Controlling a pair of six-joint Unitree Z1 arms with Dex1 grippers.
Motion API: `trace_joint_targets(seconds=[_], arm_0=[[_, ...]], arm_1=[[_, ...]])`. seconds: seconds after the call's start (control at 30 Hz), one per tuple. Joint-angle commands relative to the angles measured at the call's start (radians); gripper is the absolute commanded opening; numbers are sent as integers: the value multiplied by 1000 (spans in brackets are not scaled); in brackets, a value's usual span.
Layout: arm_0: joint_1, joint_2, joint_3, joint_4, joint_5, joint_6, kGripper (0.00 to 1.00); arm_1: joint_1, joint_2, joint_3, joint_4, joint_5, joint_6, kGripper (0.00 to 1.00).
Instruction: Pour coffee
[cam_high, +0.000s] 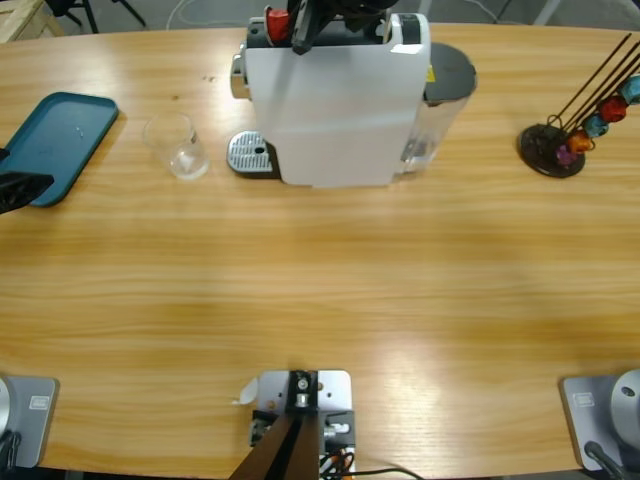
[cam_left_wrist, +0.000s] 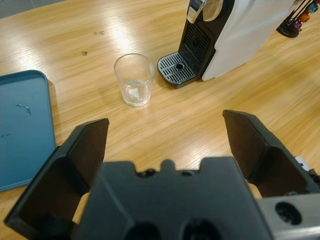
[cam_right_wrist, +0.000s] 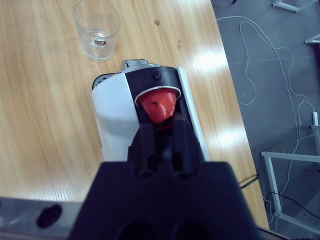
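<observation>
A white coffee machine (cam_high: 335, 100) stands at the back middle of the table, its metal drip tray (cam_high: 250, 153) facing left. An empty clear glass (cam_high: 178, 147) stands on the table just left of the drip tray (cam_left_wrist: 175, 68), not on it. My right gripper (cam_right_wrist: 161, 127) is over the machine's top (cam_right_wrist: 115, 120), shut on a red capsule (cam_right_wrist: 157, 105) that sits at the round capsule slot. My left gripper (cam_left_wrist: 167, 122) is open and holds nothing. It hovers near the table's left edge (cam_high: 15, 190), pointing toward the glass (cam_left_wrist: 133, 80).
A teal tray (cam_high: 60, 140) lies at the far left, beside the left gripper. A black capsule rack (cam_high: 560, 145) with coloured capsules stands at the far right. Bare wooden tabletop fills the front half.
</observation>
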Motion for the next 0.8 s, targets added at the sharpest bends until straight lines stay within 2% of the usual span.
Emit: trace_joint_targets(seconds=[0.03, 0.07, 0.23, 0.3, 0.37, 0.43, 0.53, 0.6, 0.63, 0.73, 0.8], arm_0=[[-7, -9, 34, -11, -14, 10, 1000], [-7, -8, 34, -11, -14, 10, 1000], [-7, -9, 34, -11, -14, 10, 1000], [-7, -9, 34, -11, -14, 10, 1000], [-7, -8, 34, -11, -14, 11, 1000], [-7, -6, 34, -11, -14, 14, 1000], [-7, -3, 34, -11, -17, 17, 999], [-7, 6, 31, -11, -29, 21, 948], [-7, 8, 31, -11, -32, 21, 941], [-7, 6, 32, -11, -33, 22, 944], [-7, 8, 32, -11, -36, 22, 945]], arm_1=[[-14, 61, 24, -6, -15, 14, 250], [-14, 66, 18, -3, -19, 20, 380], [-14, 71, 13, -3, -19, 34, 670], [-14, 68, 16, -5, -13, 34, 847], [-14, 64, 16, -5, -13, 34, 958], [-14, 50, 14, -5, -15, 34, 1000], [3, -15, 3, -13, -15, 37, 1000], [37, -71, -4, -10, -14, 52, 968], [50, -105, -4, 4, -13, 64, 888], [67, -205, -7, 92, -15, 83, 552], [67, -287, -1, 159, -22, 85, 270]])
